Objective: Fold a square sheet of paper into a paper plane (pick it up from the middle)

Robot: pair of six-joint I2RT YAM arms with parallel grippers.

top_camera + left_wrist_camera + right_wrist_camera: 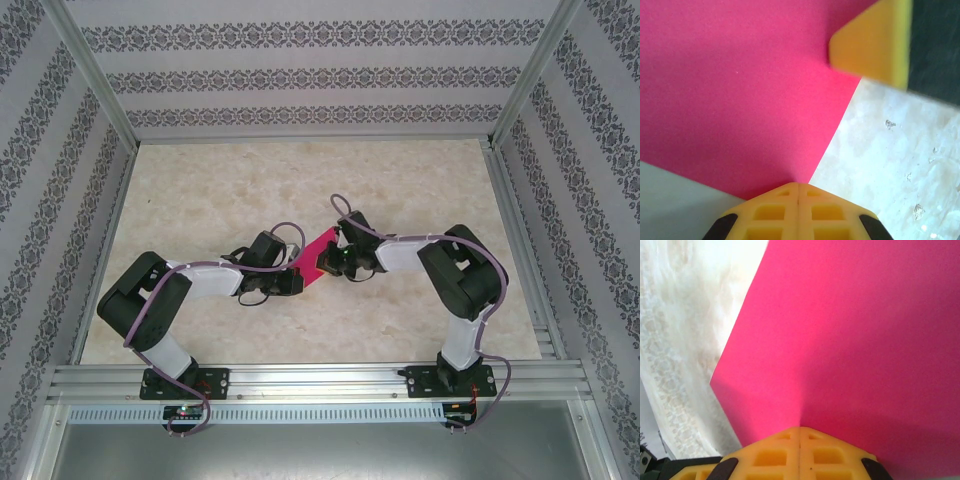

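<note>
At the middle of the marble-patterned table (200, 200), the square sheet of paper (316, 256) spans between the two claws. It is plain magenta-pink and smooth, with a soft bend in the right wrist view. The left gripper (798, 187) pinches one side, its yellow fingers pressed together. The right gripper (800, 430) pinches the opposite side.

The left arm (205, 280) and right arm (460, 285) have black joints, white links, purple cables (288, 225); yellow, grid-recessed fingers (770, 220).

Pink paper (318, 254) held between left tool (298, 281), right tool (331, 261)
</note>
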